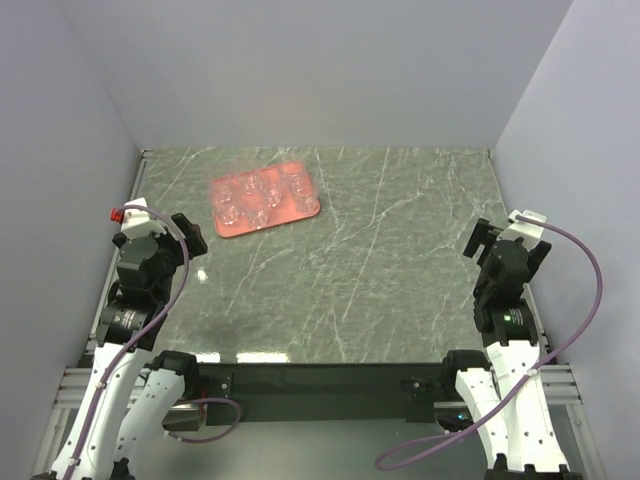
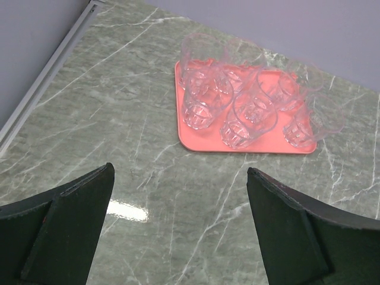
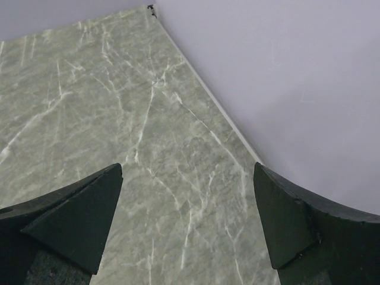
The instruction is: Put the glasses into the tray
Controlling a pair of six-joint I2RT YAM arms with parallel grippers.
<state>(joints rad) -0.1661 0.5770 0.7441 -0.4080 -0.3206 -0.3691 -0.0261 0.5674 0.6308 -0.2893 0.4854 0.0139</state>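
Observation:
The salmon-red tray [image 1: 304,210] lies at the back left of the table, with several clear glasses [image 1: 259,197] standing upright on it. In the left wrist view the tray [image 2: 187,141] holds the glasses [image 2: 205,95] in two rows. My left gripper [image 1: 185,232] is open and empty, near the left edge and nearer to me than the tray; its open gap [image 2: 180,178] faces bare table. My right gripper [image 1: 484,238] is open and empty at the right side, far from the tray. Its view [image 3: 187,172] shows only table and wall.
The green marble table [image 1: 380,270] is enclosed by grey walls [image 1: 320,70] at the back and both sides. A metal rail [image 2: 47,83] runs along the left table edge. The right wall [image 3: 285,83] is close to the right gripper.

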